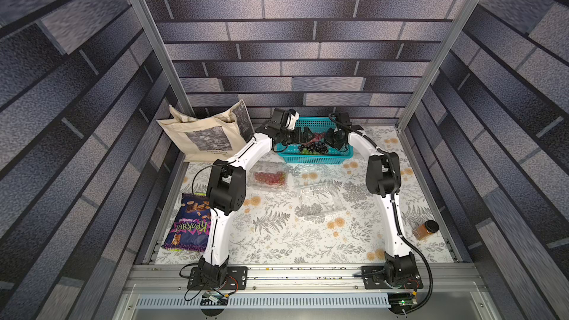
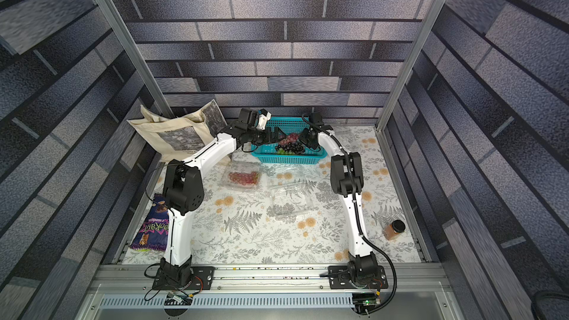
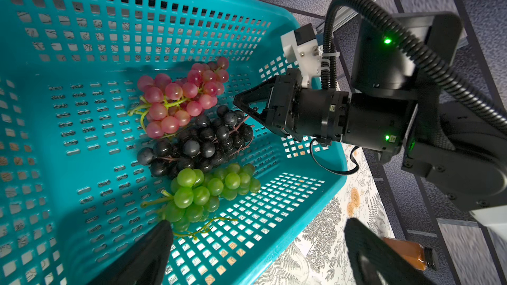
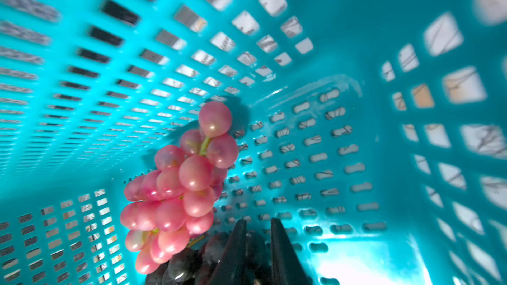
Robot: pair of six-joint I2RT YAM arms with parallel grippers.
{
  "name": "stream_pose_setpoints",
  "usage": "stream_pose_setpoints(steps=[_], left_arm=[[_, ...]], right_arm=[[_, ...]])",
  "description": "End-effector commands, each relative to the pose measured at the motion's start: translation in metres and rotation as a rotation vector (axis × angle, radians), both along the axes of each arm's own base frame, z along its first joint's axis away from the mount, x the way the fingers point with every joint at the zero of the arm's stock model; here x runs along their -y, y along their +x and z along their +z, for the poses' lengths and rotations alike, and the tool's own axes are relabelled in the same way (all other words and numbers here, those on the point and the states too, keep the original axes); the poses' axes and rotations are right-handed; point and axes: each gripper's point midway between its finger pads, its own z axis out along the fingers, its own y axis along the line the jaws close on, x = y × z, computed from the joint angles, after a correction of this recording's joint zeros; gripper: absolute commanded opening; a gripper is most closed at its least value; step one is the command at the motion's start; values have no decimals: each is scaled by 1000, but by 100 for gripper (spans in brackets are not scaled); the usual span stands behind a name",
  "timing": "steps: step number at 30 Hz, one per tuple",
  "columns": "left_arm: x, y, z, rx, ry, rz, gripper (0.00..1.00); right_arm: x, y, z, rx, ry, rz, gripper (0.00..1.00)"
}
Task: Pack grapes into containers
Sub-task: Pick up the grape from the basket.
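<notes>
Because the dark bunch (image 3: 203, 143) lies in the teal basket (image 1: 311, 160), the right end effector (image 4: 258, 220) reaches inside, jaws narrow, pinching its edge berries. The left end effector (image 3: 256, 223) hangs wide nearby, prob. on standby. The empty clamshell (image 1: 320, 200) sits on the bench (image 1: 277, 241), lid pos. unclear. The exact pinch pt is cut off at frame edge.

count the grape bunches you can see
4: a red bunch, a dark bunch and a green bunch lie in the teal basket; a second red bunch sits in a clear container nearby. More may be hidden.
</notes>
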Motion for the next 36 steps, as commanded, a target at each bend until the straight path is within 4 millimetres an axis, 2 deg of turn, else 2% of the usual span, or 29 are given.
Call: stream_pose_setpoints(steps=[1, 6, 15, 18, 20, 28, 32, 36], left_arm=[[4, -9, 37, 54, -46, -18, 100], [9, -9, 40, 57, -49, -26, 100], [8, -10, 38, 52, -42, -25, 100], [7, -10, 39, 49, -43, -22, 100], [6, -11, 42, 52, -45, -23, 100], [-19, -18, 69, 111, -16, 16, 100], [-31, -27, 81, 130, 9, 34, 100], [-38, -40, 84, 134, 0, 57, 100]], right_arm=[[-2, 2, 36, 66, 7, -15, 19], [-2, 2, 38, 70, 10, -11, 15], [-3, -1, 29, 49, 9, -5, 7], [-3, -2, 32, 55, 11, 1, 0], [-4, -4, 38, 60, 17, 7, 0], [0, -20, 98, 137, 8, 40, 0], [2, -36, 134, 177, 12, 54, 0], [4, -55, 165, 210, 6, 65, 0]])
